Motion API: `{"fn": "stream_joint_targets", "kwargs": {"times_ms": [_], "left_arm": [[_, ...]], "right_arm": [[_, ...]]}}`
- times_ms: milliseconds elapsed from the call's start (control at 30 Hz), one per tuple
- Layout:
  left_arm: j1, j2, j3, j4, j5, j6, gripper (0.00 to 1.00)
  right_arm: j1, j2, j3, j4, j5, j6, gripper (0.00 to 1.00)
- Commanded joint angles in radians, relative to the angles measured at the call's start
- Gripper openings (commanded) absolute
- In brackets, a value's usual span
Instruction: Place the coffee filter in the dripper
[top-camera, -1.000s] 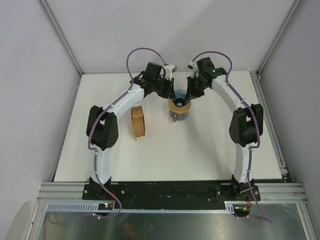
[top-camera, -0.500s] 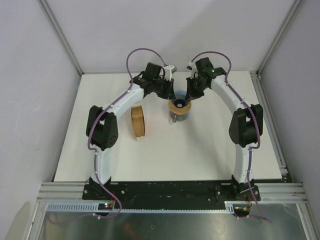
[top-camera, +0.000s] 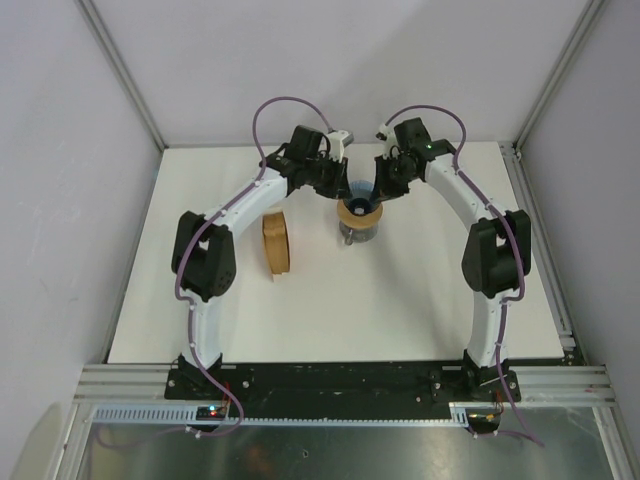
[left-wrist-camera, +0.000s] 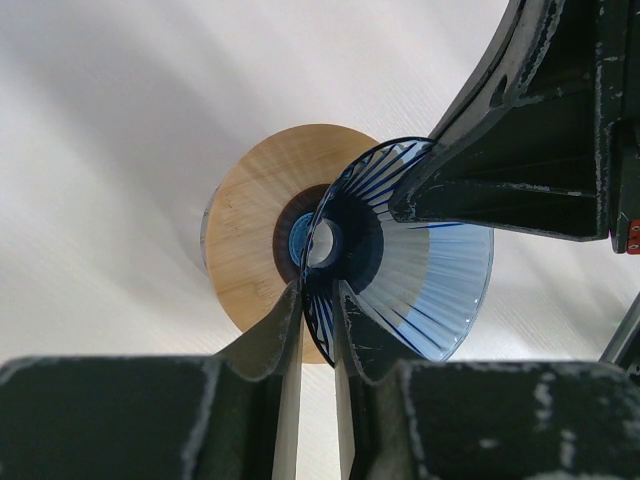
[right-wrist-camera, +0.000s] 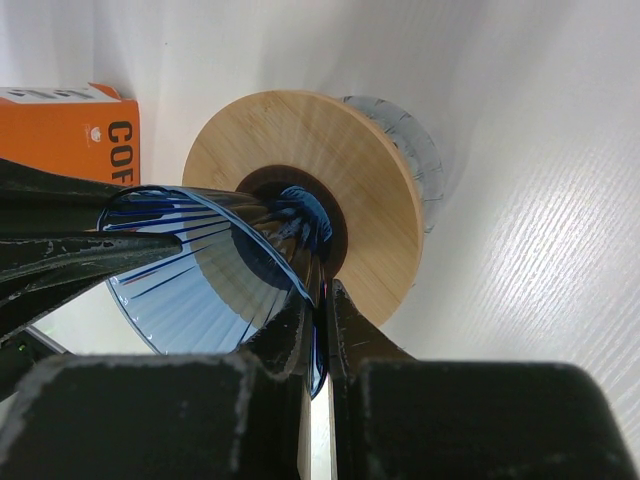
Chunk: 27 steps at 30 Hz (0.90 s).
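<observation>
Outward by a little, the right arm (top-camera: 495, 255) is swinging its elbow since a second ago, while the dripper (top-camera: 358, 188) is staying where it was.

From above, a white bench (top-camera: 200, 320) is lying between plain grey walls and aluminium posts. Both arms are arching inward, the left arm (top-camera: 215, 250) mirroring the right, wrists meeting over the dripper near the far middle. A wooden ring (top-camera: 358, 212) is sitting on a glass jug (top-camera: 360, 236), and an upright orange-brown box (top-camera: 277, 243) is standing just to the left.

At the left wrist, the left fingers (left-wrist-camera: 268, 335) are pinching the blue cone's near wall. Its narrow end is pointing away into the ring's dark hole and its wide mouth is opening towards the camera and rightward, so the long axis is leaning off the ring's own.

At the right wrist, the right fingers (right-wrist-camera: 350, 335) are clamping the opposite edge of the rim. The cone is tilting left here, tip in the ring. An orange box (right-wrist-camera: 65, 130) is showing behind.
</observation>
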Motion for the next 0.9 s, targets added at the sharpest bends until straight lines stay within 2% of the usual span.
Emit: {"fn": "stream_joint_targets", "kwargs": {"times_ms": [0,100,167,267,367,433,700,867], "left_arm": [[0.003,-0.004,-0.028,-0.083,0.005,0.039,0.0],[0.003,-0.02,-0.018,-0.082,0.011,0.035,0.03],[0.004,-0.033,-0.011,-0.082,0.01,0.032,0.1],[0.006,-0.053,0.005,-0.081,0.001,0.032,0.27],[0.011,-0.061,0.031,-0.081,-0.005,0.031,0.42],[0.014,-0.059,0.051,-0.081,-0.007,0.026,0.49],[0.026,-0.052,0.128,-0.081,-0.03,0.022,0.69],[0.043,-0.066,0.157,-0.081,-0.025,0.027,0.75]], "right_arm": [[0.005,0.039,-0.047,-0.143,0.017,-0.054,0.01],[0.005,0.029,-0.024,-0.141,0.001,-0.05,0.19],[0.005,0.019,-0.009,-0.138,-0.012,-0.048,0.29],[0.001,0.0,0.017,-0.129,-0.027,-0.043,0.39],[-0.007,-0.011,0.041,-0.118,-0.042,-0.035,0.43],[-0.016,-0.01,0.061,-0.116,-0.051,-0.03,0.45],[-0.043,0.003,0.124,-0.119,-0.095,-0.028,0.54],[-0.046,-0.012,0.157,-0.102,-0.106,-0.02,0.58]]}}
